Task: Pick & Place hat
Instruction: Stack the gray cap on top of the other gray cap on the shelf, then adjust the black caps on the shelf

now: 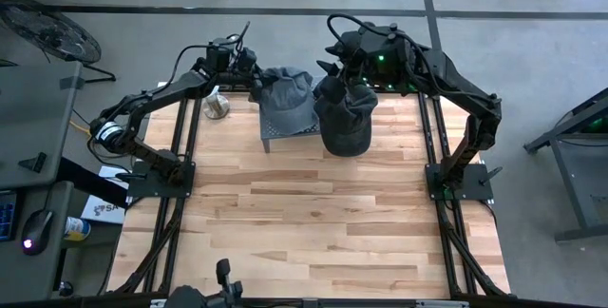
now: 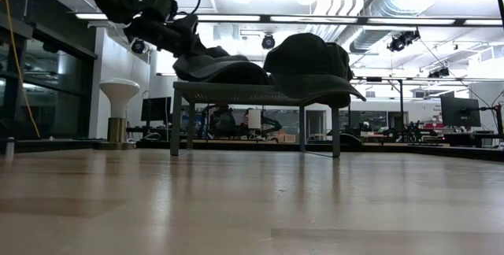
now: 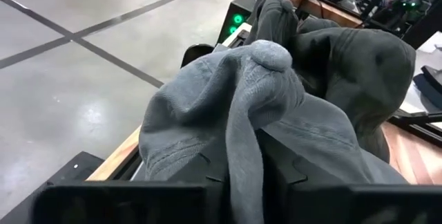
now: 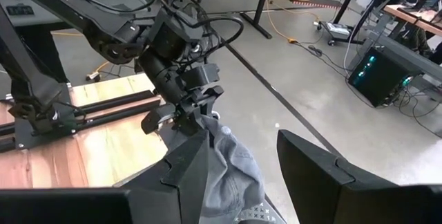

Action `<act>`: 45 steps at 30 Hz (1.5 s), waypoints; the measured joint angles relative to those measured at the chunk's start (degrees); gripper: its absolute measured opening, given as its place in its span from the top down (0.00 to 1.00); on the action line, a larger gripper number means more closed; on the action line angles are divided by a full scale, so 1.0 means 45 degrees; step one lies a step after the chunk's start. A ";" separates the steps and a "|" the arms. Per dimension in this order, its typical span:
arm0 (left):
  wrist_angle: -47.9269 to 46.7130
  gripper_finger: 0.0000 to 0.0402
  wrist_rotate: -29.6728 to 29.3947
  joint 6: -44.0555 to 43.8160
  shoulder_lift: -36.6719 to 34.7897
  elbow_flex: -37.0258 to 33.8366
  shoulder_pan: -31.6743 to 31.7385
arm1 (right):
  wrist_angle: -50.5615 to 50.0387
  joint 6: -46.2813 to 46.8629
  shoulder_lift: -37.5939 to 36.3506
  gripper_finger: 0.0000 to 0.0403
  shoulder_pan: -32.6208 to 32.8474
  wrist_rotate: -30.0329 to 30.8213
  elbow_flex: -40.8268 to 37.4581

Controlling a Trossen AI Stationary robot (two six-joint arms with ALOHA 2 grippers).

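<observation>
Bare worktop (image 2: 252,200) in front; left gripper (image 1: 255,82) pinches grey hat (image 1: 288,102) on rack (image 2: 236,94), seemingly to place it; right gripper's (image 1: 334,72) fingers stand parted above dark hat (image 1: 346,116).

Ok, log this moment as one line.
left claw: at grey hat, grip unclear | grey hat: on small stand | dark hat: beside it | right claw: open, above dark hat

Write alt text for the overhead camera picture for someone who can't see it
Seen from above, two dark robot arms meet at the far edge of a wooden table, over a small grey stand. The left gripper is at the edge of a grey cap lying on the stand; the right gripper is above a darker cap beside it.
</observation>
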 joint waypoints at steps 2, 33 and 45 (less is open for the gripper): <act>0.0017 0.82 -0.0027 0.0000 0.0000 0.0000 0.0000 | -0.0014 0.0206 0.0000 0.59 0.0000 0.0000 0.0000; 0.0112 0.32 -0.1061 0.1103 -0.3926 0.0005 0.0000 | -0.4035 0.5167 0.0000 0.59 -0.1355 -0.0205 0.0000; 0.1536 0.39 -0.0137 -0.1032 -0.4520 0.0025 -0.1513 | -0.7045 0.6669 -0.0104 0.59 -0.0845 0.0038 -0.1914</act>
